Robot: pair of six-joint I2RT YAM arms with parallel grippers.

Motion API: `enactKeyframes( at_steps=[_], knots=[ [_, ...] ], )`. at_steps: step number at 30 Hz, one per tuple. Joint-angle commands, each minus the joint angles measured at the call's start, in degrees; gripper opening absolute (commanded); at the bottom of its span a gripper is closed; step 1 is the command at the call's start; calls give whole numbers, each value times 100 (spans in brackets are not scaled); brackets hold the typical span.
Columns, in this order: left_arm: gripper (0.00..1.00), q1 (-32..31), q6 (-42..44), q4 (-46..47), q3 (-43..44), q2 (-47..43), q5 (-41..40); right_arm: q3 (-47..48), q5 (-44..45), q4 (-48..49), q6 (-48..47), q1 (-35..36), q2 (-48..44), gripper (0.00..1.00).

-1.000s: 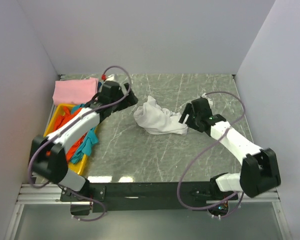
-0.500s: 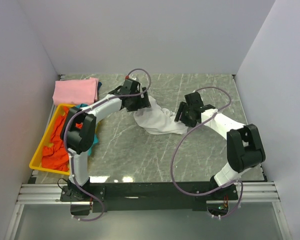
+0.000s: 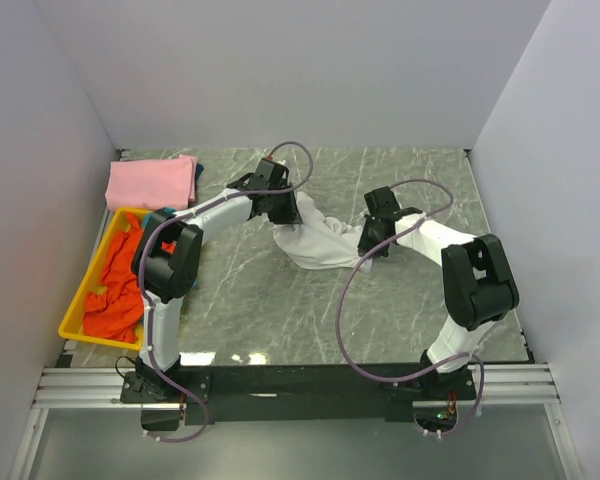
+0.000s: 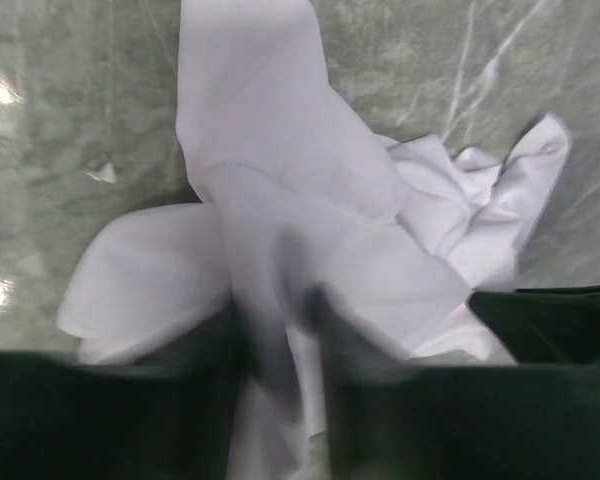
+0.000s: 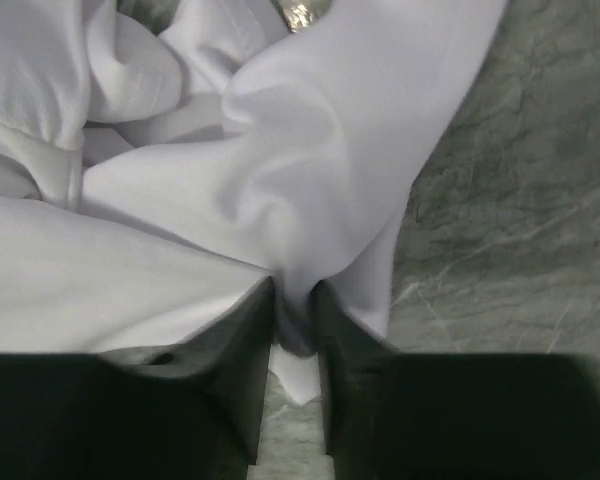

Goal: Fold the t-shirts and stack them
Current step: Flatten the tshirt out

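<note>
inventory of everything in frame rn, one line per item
white t-shirt: 1, white, crumpled at table centre, between the two grippers
pink t-shirt: 1, pink, folded, far left corner of table
orange-red t-shirt: at least 1, orange-red, heaped in tray
teal cloth: 1 scrap showing, teal, tray's far end, mostly behind left arm
tray: 1, yellow, left edge of table
table: 1, green-grey marble
cables: 2, purple, one looped along each arm
left gripper: 1, black, on white t-shirt's far left side, cloth between its fingers (blurred)
right gripper: 1, black, pinching a fold on white t-shirt's right side
</note>
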Motion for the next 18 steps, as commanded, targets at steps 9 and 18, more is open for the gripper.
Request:
enactKeyframes(
  at_steps=[9,18],
  knots=[
    [0,101,552,-61,1439,-610,14,1830,381,-1143,-358,-437,-654,0],
    [9,392,905,798,1250,-2672,-443,3257,813,-1645,-790,-587,-2172,3]
  ],
)
